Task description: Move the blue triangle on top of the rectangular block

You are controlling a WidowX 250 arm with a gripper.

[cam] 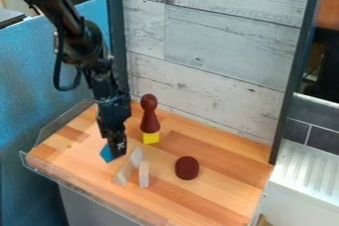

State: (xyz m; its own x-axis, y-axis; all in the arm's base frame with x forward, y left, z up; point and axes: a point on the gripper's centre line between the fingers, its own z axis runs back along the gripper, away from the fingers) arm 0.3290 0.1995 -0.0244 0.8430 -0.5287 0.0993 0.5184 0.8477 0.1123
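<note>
The gripper (116, 151) is low over the left part of the wooden table, right at the blue triangle (106, 153). Part of the blue triangle is hidden behind the gripper's tip, and whether it is held cannot be told. To the right of the gripper stands a pale upright rectangular block (143, 174). Between that block and the gripper is a pale, slanted, wedge-like piece (129, 165).
A dark red pawn-like figure (149, 116) stands on a yellow block (151, 137), right of the gripper. A dark red round piece (187, 168) lies right of the pale block. A clear rim (79, 190) borders the wooden table (218, 195).
</note>
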